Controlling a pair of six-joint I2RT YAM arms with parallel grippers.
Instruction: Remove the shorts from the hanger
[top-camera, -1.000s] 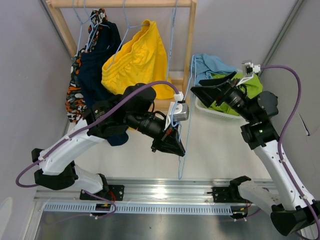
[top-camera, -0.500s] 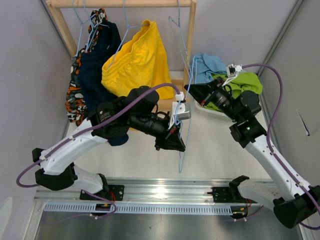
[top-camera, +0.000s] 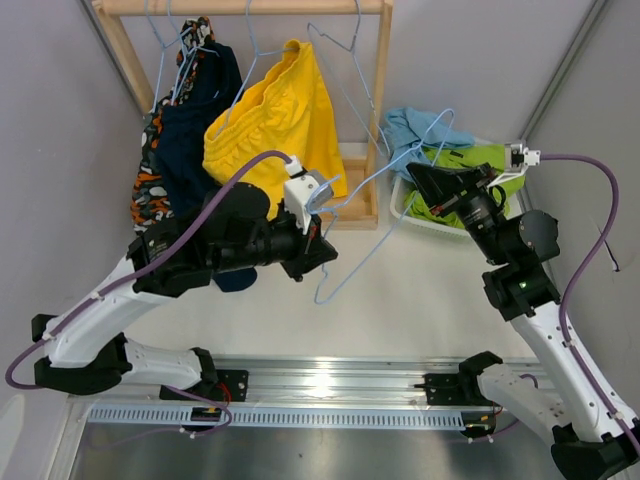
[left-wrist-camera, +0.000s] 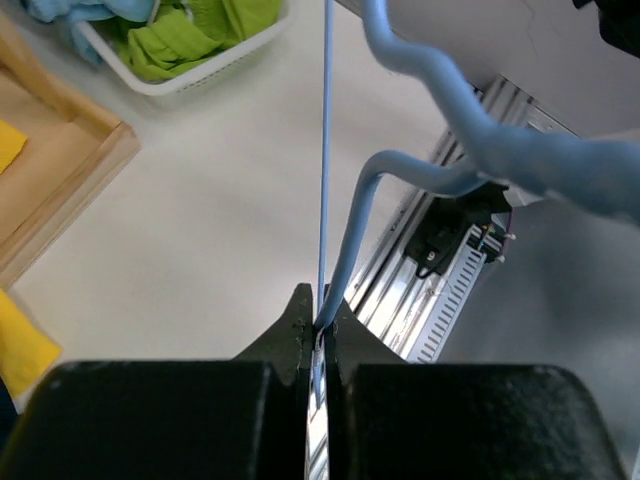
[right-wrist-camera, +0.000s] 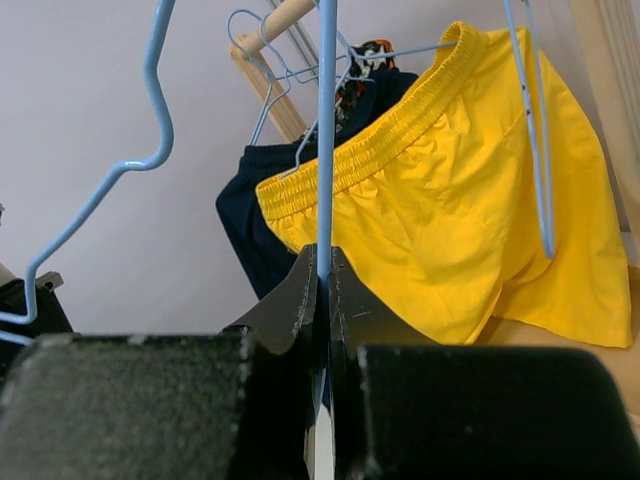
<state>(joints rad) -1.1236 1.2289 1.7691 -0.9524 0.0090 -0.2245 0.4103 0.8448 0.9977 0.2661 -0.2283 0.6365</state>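
Note:
A bare light-blue wire hanger (top-camera: 385, 170) spans the gap between both arms. My left gripper (top-camera: 322, 243) is shut on its wire (left-wrist-camera: 345, 235) near the hook end. My right gripper (top-camera: 416, 173) is shut on another stretch of the same wire (right-wrist-camera: 327, 130). No shorts are on this hanger. Yellow shorts (top-camera: 268, 122) (right-wrist-camera: 450, 200), navy shorts (top-camera: 195, 135) (right-wrist-camera: 250, 215) and camouflage shorts (top-camera: 150, 195) hang on the rack. Light blue shorts (top-camera: 418, 125) and lime green shorts (top-camera: 485, 165) (left-wrist-camera: 190, 35) lie in a white basket (top-camera: 402, 212) (left-wrist-camera: 205, 78).
The wooden rack (top-camera: 380, 90) stands at the back, its rod (top-camera: 240, 7) across the top and its base (left-wrist-camera: 65, 170) on the table. An empty wire hanger (top-camera: 340, 45) hangs near the rack's right post. A metal rail (top-camera: 320, 385) runs along the near edge.
My right gripper has closed on the hanger wire and drawn back to the right. My left arm pulled back and left, swinging the hanger from hanging down to stretched between both grippers.

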